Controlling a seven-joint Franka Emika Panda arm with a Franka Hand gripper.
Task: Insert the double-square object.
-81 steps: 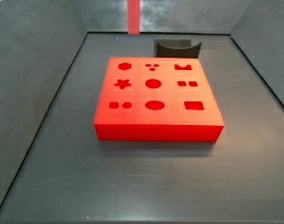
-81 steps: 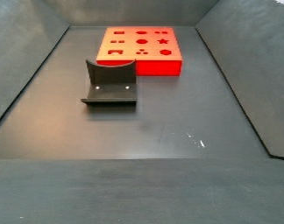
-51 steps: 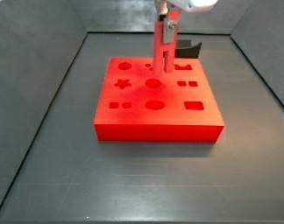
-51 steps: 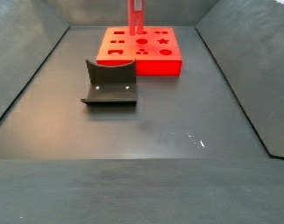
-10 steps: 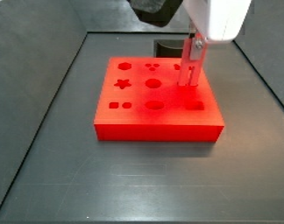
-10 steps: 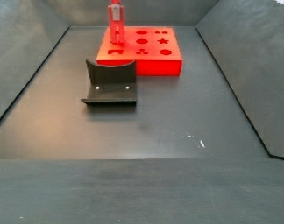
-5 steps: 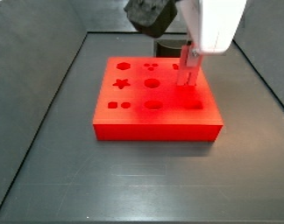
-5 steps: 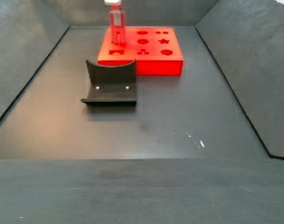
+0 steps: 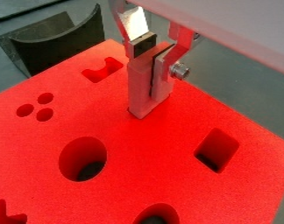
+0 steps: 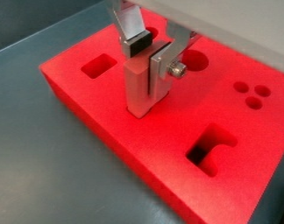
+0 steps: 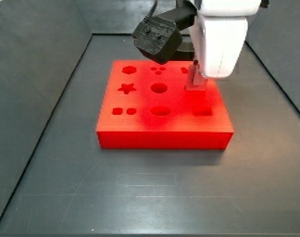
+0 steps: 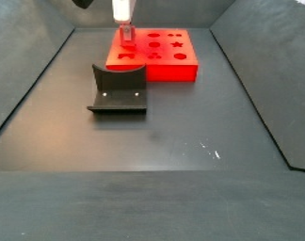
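Observation:
The double-square object point(image 9: 145, 87) is a slim red peg of two parallel bars. It stands upright in the big red block point(image 9: 215, 201), and its lower end is down in the hole in the block's top face. My gripper point(image 9: 154, 54) is shut on the peg's upper part, one finger point(image 9: 135, 24) on each side. It looks the same in a wrist view, with the gripper point(image 10: 151, 52) on the peg point(image 10: 141, 92). In both side views the peg point(image 11: 196, 86) point(image 12: 122, 38) shows only a short length above the block point(image 11: 146, 130) point(image 12: 162, 68) under the gripper point(image 11: 200, 69) point(image 12: 121, 21).
The block's top holds other holes: a square point(image 9: 215, 149), a round one point(image 9: 82, 159), three dots point(image 9: 39, 107) and an arch point(image 9: 103, 68). The dark grey curved stand point(image 12: 119, 89) stands on the floor in front of the block. Sloped grey walls point(image 12: 29, 85) ring the floor.
The gripper has come down with the peg. Less of the peg now shows above the block than half a second ago.

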